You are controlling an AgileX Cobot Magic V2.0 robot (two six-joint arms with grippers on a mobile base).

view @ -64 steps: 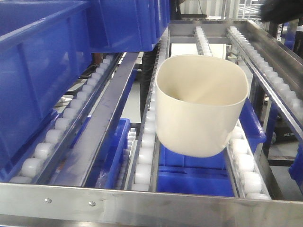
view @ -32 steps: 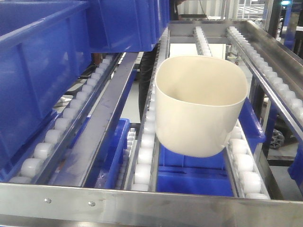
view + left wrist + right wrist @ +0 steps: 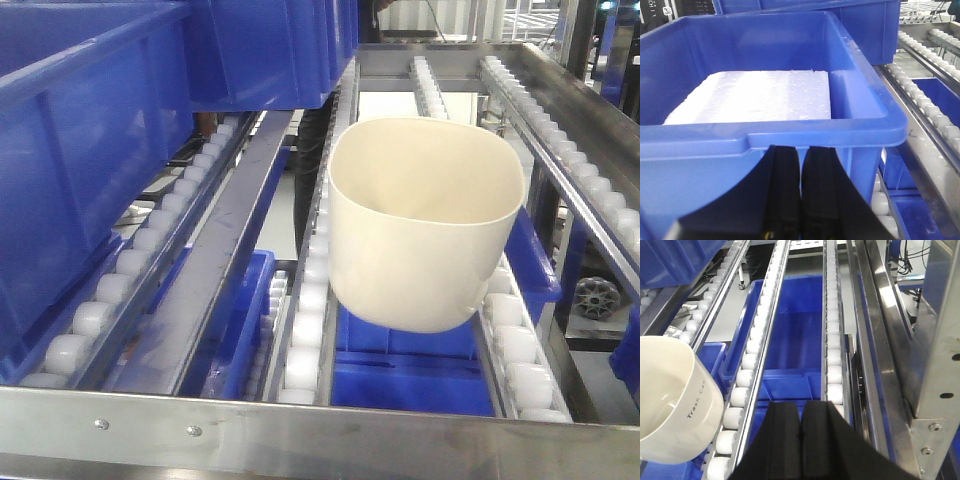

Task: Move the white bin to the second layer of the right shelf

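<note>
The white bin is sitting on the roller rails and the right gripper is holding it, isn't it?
Not quite. The white bin does sit on the roller rails, but the right gripper is shut on nothing, clear of the bin, as the right wrist view shows.

White bin point(image 3: 425, 225) on roller rails point(image 3: 305, 310)

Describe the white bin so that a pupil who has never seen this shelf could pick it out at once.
Start at the steel rack level of sloped rails lined with small white rollers. The white bin sits across two roller rails, right of the big blue crates. It is the only cream-white, rounded tub with tapering walls; the right wrist view shows "Trash Can" printed on its side, while its neighbours are blue and rectangular.
</note>
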